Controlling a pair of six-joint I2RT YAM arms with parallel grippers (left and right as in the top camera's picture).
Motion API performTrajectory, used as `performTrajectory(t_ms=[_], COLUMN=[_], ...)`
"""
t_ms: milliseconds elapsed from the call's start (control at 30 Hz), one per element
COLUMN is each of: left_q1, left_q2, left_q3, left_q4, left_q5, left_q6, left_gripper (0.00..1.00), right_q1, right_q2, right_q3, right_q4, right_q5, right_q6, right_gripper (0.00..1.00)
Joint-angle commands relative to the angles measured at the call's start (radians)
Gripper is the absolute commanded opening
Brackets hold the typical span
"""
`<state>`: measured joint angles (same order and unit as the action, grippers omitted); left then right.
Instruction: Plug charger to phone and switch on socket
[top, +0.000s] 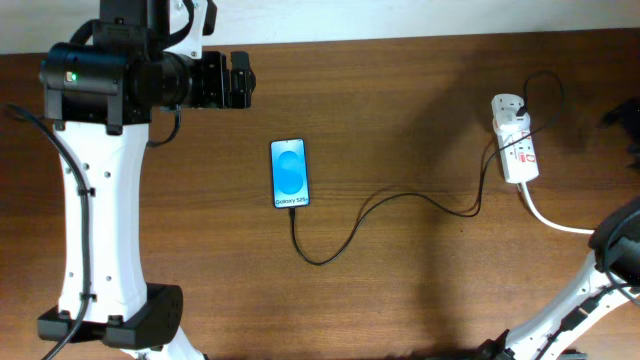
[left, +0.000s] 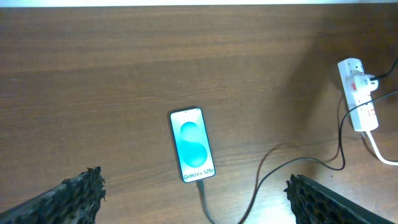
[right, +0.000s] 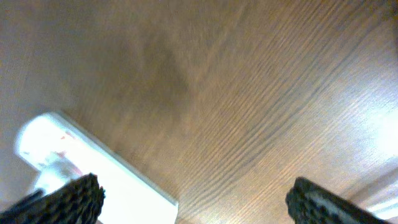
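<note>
You had one phone (top: 289, 173), one black charger (top: 405, 195), one socket (top: 517, 150), one white adapter (top: 512, 120) and one thick white cord (top: 548, 222).

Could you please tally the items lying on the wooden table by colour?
Blue-screened: 1, the slim rectangular smartphone.
Black: 1, the thin long charging cable.
White: 3, the elongated power strip, the adapter plugged into it, and its thick cord.
Total: 5.
</note>
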<state>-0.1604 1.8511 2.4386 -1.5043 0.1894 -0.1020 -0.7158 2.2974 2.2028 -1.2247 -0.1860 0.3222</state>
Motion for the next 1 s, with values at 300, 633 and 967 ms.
performTrajectory(t_ms=[300, 633, 967], left_q1=[0.006, 0.006, 0.006], left_q2=[-0.012, -0.012, -0.012], left_q3=[0.004, 0.005, 0.004], left_q4=[-0.001, -0.001, -0.001], left_q5=[-0.003, -0.003, -0.003], left_q6=[0.005, 0.005, 0.005], left_gripper=[0.99, 0.99, 0.99], right_q1=[0.346, 0.578, 0.578], right_q2=[-0.349, -0.711, -0.924], right_q3=[0.741, 0.741, 0.26], right_q4=[-0.474, -0.473, -0.27], right_q5=[-0.195, -0.203, -0.06], right_q6=[-0.188, -0.185, -0.214], right_gripper=[0.98, 0.98, 0.98])
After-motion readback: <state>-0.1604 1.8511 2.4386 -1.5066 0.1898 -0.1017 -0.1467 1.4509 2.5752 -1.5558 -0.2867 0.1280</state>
